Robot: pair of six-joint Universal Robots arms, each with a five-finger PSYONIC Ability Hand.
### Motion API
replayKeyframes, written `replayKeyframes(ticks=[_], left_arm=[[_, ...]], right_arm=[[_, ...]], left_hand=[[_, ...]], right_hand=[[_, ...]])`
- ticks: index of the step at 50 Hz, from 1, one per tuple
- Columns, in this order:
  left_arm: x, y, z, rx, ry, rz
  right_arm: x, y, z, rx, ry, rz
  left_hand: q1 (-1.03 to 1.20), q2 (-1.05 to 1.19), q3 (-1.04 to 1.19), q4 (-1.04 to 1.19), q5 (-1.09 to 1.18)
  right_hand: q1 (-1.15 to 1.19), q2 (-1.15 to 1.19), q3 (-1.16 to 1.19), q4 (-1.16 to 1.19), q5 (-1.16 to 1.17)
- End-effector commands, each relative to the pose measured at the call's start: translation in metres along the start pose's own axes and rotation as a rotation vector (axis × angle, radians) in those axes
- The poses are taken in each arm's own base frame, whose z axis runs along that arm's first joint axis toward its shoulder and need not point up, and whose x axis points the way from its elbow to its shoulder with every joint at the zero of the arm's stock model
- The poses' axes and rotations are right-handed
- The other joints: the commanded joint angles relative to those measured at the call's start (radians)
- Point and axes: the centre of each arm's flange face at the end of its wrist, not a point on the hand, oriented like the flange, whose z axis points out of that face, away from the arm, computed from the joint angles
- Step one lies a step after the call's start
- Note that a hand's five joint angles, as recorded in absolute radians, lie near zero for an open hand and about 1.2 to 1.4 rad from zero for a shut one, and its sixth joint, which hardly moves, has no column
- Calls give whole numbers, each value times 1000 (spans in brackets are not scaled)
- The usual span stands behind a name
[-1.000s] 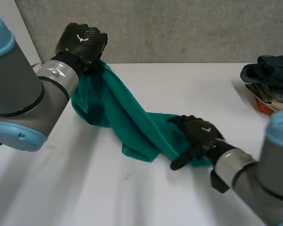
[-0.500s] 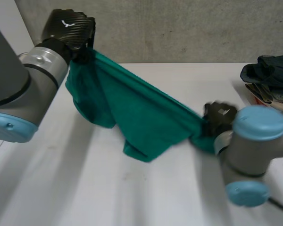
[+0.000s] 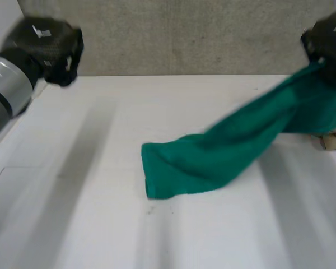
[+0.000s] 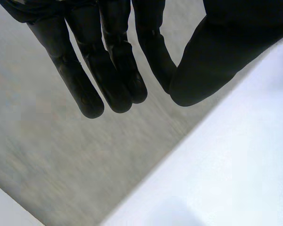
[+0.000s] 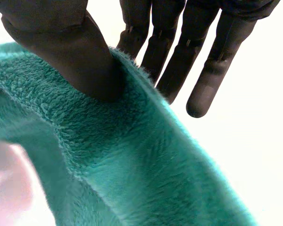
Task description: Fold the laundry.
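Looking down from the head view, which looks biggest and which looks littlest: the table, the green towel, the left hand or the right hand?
1. table
2. towel
3. left hand and right hand: they look about alike. The right one is cut off at the edge, so I won't rank them.

The towel is green cloth, soft and fuzzy, with short fluffy hairs. The left hand and the right hand look like smooth black plastic, a little shiny. The table is white, smooth and matt. The wall, at twelve o'clock from the table, is grey and rough like stone.
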Motion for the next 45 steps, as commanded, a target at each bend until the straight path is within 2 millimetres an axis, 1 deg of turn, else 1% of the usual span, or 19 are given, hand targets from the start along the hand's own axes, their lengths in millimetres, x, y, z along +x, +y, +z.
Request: replayKeyframes(ticks=[1,3,6,7,9,12,16,19,21,23,27,32,35,37,38,39,43,44,45], left_arm=[[37,74,23,-221,116,-42],[61,90,20,-277,177,-79],[81,101,12,-319,223,-147],[86,104,7,-328,229,-193],[89,105,8,-305,221,-229],[91,101,14,-218,201,-262],[93,95,23,-138,193,-257],[105,91,29,-107,234,-253],[116,95,39,-105,264,-253],[122,99,48,-105,272,-254],[143,117,69,-119,303,-246],[156,137,80,-144,319,-224],[162,149,80,-171,332,-220],[163,154,80,-184,335,-218],[161,155,81,-188,323,-219],[158,154,82,-187,316,-221],[148,140,79,-166,279,-216],[141,131,79,-152,257,-215],[118,111,77,-113,190,-214]], right_arm=[[-42,49,31,-164,-126,4],[-50,53,32,-179,-135,18],[-58,52,33,-155,-135,42],[-59,52,33,-148,-133,46],[-60,51,32,-132,-127,51],[-57,44,27,-108,-115,52],[-55,18,7,-17,-118,47],[-62,-11,-16,101,-167,39],[-63,-34,-36,201,-193,34],[-61,-46,-47,251,-194,32],[-37,-87,-93,435,-128,48],[-19,-106,-116,525,-82,73],[-13,-108,-117,528,-50,74],[-12,-107,-115,524,-47,74],[-12,-107,-115,520,-46,74],[-14,-104,-114,511,-52,73],[-21,-93,-105,460,-78,66],[-23,-84,-95,417,-77,61],[-23,-78,-88,390,-71,61]], left_hand=[[-183,-228,-223,-231,-203],[-516,-560,-555,-564,-535],[-573,-617,-612,-621,-592],[-707,-751,-746,-755,-726],[-822,-867,-862,-870,-842],[-814,-859,-853,-862,-833],[-811,-856,-850,-859,-830],[-814,-858,-853,-862,-833],[-822,-867,-862,-870,-842],[-831,-876,-871,-879,-851],[-846,-891,-886,-894,-866],[-819,-864,-859,-868,-839],[-741,-785,-780,-789,-760],[-340,-385,-380,-388,-360],[22,-22,-17,-26,3],[186,141,146,138,166],[243,198,203,195,223],[243,198,203,195,223],[243,198,203,195,223]], right_hand=[[278,220,206,197,219],[278,220,206,197,219],[278,220,206,197,219],[278,220,206,197,219],[278,220,206,197,219],[278,220,206,197,219],[278,220,206,197,219],[278,220,206,197,219],[278,220,206,197,219],[278,220,206,197,219],[278,220,206,197,219],[278,220,206,197,219],[278,220,206,197,219],[278,220,206,197,219],[278,220,206,197,219],[278,220,206,197,219],[278,220,206,197,219],[278,220,206,197,219],[278,220,206,197,219]])
